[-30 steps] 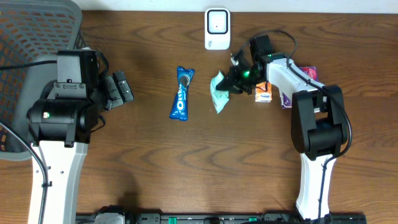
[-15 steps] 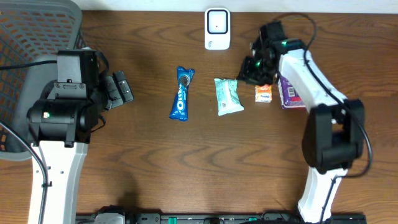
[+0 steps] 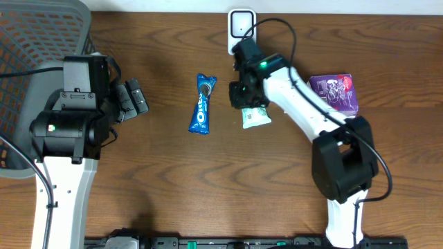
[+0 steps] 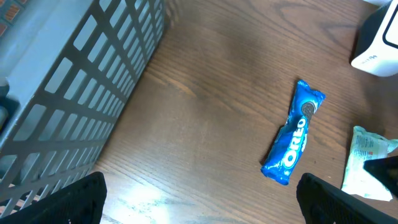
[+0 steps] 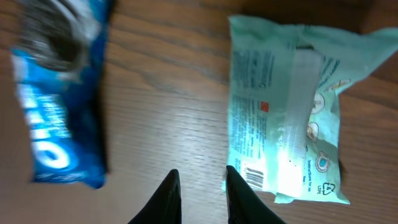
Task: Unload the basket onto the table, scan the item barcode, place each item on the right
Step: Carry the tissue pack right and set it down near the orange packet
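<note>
Glossy mint packet (image 5: 286, 112); wood-grain table (image 5: 174, 124); plastic basket (image 4: 81, 93)

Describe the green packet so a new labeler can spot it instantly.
On the wooden table, find the white scanner at the back edge; the packet lies just in front of it, partly covered from above by the right gripper. It is the only pale mint-green pack, between the blue Oreo pack and a purple pack.

Bright, even light; blue Oreo pack (image 5: 59, 106) blurred, glare-free.

Mint-green packet (image 5: 283, 118), blue Oreo pack (image 3: 202, 104), purple pouch (image 3: 335, 93), grey lattice basket (image 3: 34, 41), white scanner (image 3: 239, 24)
</note>
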`<state>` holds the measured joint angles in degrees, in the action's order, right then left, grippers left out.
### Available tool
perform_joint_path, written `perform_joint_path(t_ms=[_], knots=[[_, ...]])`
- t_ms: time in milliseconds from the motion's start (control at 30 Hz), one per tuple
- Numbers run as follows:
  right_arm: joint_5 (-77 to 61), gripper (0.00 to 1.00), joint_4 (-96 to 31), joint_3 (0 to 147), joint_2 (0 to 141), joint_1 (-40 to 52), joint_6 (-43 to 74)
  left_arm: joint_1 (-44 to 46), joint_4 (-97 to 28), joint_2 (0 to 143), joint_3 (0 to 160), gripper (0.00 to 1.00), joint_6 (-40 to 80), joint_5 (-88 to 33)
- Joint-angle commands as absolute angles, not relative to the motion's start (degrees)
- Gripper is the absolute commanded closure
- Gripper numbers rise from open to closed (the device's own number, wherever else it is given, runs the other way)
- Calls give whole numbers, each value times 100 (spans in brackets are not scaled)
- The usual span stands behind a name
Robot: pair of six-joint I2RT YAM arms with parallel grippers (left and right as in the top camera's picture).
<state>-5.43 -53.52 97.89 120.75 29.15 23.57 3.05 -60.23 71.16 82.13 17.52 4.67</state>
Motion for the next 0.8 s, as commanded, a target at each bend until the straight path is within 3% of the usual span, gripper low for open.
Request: perform_joint_path(t_ms=[0,567,767], knots=[[397,81,-5472,9769,12320,2915,2576,285,-6045,7137,8274,2,1675,519],[1035,83,-5046,9771,12731,2206,2622,285,-6045,7137,8274,2,1675,519],[399,91,-5050,9771,12731,1957,2849,285,-6045,7137,8274,2,1675,517]])
